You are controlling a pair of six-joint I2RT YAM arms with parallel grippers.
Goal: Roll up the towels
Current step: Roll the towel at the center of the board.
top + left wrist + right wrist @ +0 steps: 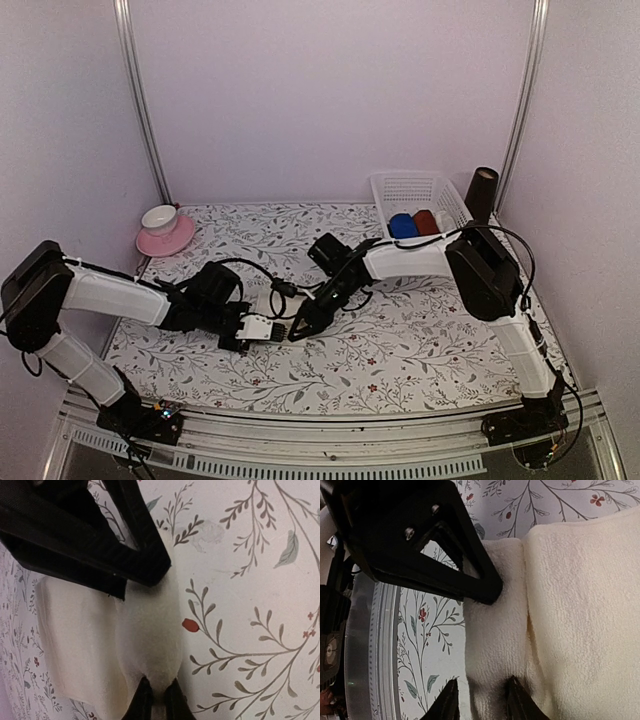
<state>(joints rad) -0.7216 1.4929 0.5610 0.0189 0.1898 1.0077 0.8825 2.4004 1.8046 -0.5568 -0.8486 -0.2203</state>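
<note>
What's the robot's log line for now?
step: rolling cream towel | left gripper: pinching it | right gripper: parted around it | blue towel: in basket

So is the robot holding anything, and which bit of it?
Yes, the left gripper pinches the cream towel by its folded-over edge. The right gripper straddles that same fold with jaws apart, apparently not squeezing.

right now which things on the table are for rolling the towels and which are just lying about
for the job: cream towel, blue towel rolled in the basket

lying about: basket, red roll, white cup, pink saucer, dark cylinder
</note>
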